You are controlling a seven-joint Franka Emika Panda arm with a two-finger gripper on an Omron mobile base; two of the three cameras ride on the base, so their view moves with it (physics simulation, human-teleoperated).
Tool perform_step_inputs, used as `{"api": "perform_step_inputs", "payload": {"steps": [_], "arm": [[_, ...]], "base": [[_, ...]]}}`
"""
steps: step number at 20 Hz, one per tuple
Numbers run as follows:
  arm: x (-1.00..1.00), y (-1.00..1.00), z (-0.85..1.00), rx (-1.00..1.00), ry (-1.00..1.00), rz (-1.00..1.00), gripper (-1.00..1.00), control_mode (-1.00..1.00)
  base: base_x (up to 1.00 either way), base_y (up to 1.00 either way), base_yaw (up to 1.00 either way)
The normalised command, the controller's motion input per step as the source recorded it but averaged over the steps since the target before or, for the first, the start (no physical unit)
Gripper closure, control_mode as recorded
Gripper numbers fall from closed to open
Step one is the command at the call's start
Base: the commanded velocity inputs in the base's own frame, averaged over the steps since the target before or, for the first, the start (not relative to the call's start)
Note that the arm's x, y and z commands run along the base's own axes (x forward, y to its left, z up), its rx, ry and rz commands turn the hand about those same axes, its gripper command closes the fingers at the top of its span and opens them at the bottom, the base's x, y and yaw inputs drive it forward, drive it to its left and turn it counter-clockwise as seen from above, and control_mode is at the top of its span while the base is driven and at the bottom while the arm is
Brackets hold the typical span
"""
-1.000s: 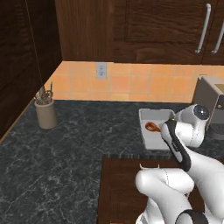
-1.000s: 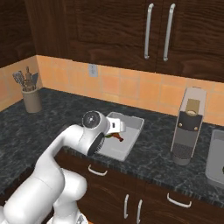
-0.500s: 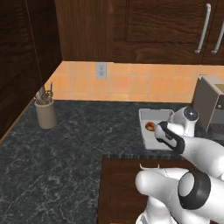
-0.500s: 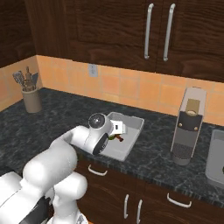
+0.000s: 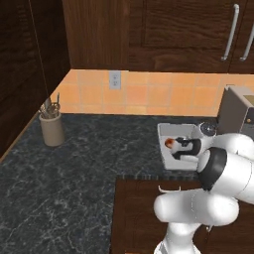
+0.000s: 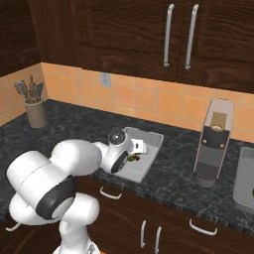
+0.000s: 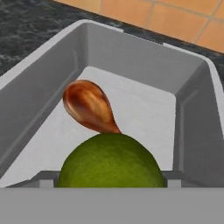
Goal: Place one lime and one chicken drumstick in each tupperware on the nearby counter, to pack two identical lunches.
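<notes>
The arm is folded low, with its elbow raised and its forearm reaching forward and down. The wrist is bent downward. The gripper sits low at the far end of the arm; its 2 fingers are spread around a lime.

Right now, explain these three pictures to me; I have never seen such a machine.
It is a white robot arm on a base that can drive, in a rendered kitchen. Two pictures come from cameras behind it, left and right, looking over the dark counter. The third comes from a camera on the hand. The end effector reaches into a grey tupperware. A chicken drumstick lies inside. A lime sits right at the end effector; whether it is gripped I cannot tell. A utensil jar and a coffee machine also stand on the counter.
</notes>
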Motion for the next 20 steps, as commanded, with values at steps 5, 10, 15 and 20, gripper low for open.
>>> {"api": "perform_step_inputs", "payload": {"steps": [5, 10, 15, 20], "arm": [[0.50, -0.01, -0.43, 0.00, 0.05, 0.00, -1.00, -1.00], [0.43, -0.08, -0.27, 0.00, 0.03, 0.00, -1.00, -1.00], [-0.04, -0.16, 0.00, 0.02, 0.04, 0.00, -1.00, -1.00], [-0.50, -0.02, 0.68, 0.03, 0.00, 0.00, -1.00, -1.00]], "base": [[0.00, 0.00, 0.00], [0.00, 0.00, 0.00], [0.00, 0.00, 0.00], [0.00, 0.00, 0.00]]}}
